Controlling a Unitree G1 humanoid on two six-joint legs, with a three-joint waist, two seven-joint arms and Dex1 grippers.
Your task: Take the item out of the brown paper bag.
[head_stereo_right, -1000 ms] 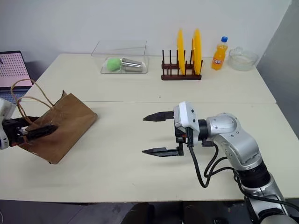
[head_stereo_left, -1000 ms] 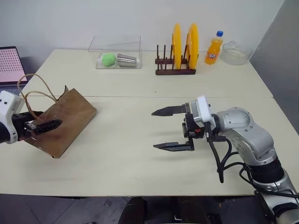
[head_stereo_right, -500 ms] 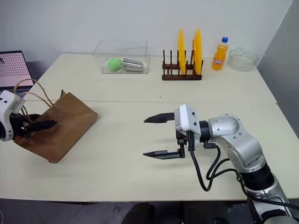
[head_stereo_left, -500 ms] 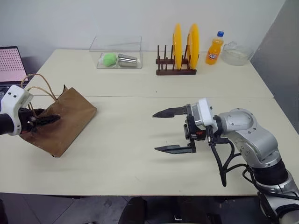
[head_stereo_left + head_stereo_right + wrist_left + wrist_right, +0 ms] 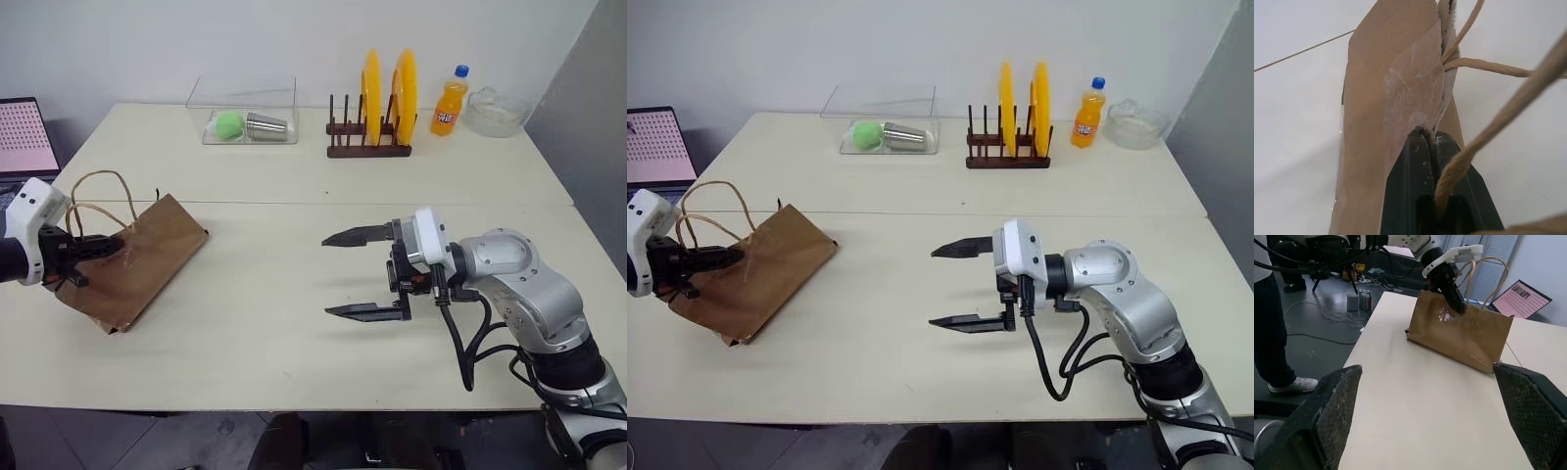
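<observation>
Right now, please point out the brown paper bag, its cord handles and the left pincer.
brown paper bag [image 5: 147,259], left eye view, creased side.
cord handles [image 5: 98,177], left eye view, loop top.
left pincer [image 5: 110,241], left eye view, fingertips.

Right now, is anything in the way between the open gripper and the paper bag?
Nothing visible is. Bare table top lies between the open right gripper and the brown paper bag. The left gripper is shut on the bag's top edge. The item inside cannot be seen; the paper hides it.
</observation>
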